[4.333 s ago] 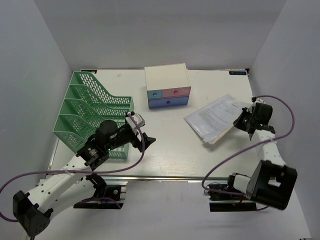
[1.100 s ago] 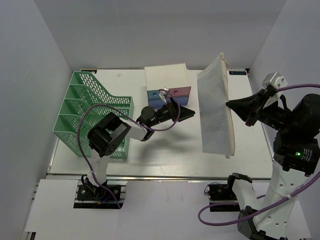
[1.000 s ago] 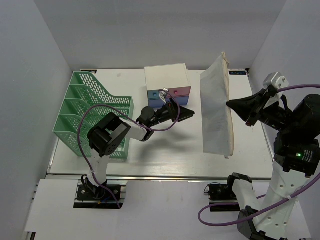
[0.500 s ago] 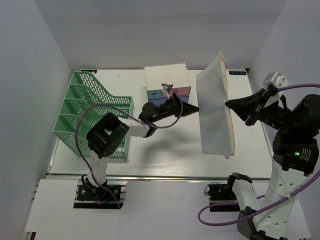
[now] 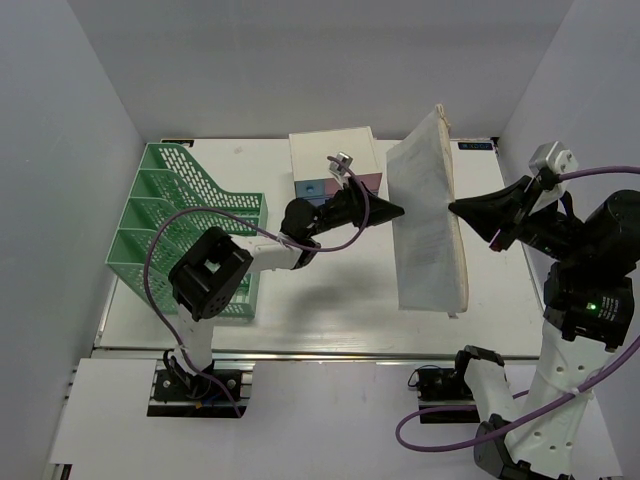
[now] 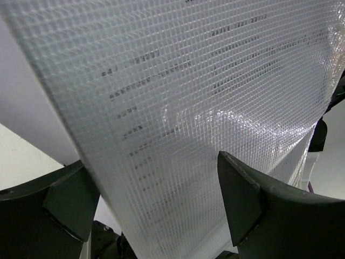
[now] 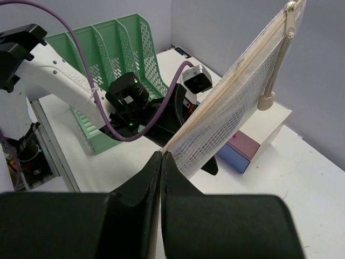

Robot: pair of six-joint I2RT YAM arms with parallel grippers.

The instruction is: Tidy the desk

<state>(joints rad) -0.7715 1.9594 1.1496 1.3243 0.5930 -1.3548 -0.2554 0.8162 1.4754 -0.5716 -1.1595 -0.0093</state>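
Observation:
A clear mesh zip pouch [image 5: 428,225] with printed papers inside hangs upright above the off-white desk [image 5: 330,295]. My right gripper [image 5: 453,207] is shut on the pouch's right edge; in the right wrist view the shut gripper [image 7: 162,155] pinches the pouch [image 7: 237,108] midway along its zipper edge. My left gripper [image 5: 396,211] reaches up to the pouch's left face. In the left wrist view the gripper [image 6: 156,202] is open, its fingers [image 6: 253,202] spread wide, and the pouch [image 6: 188,108] fills the space just beyond them.
A green mesh file rack [image 5: 180,225] stands at the left. A white drawer box [image 5: 335,165] with pink and blue drawers sits at the back middle, behind my left arm. Grey walls close in the desk. A metal rail [image 5: 330,352] runs along the front edge.
The pouch lay flat at the right 4.3 s ago and now hangs lifted in my right gripper. In the last second my left gripper rose and moved right, up to the pouch.

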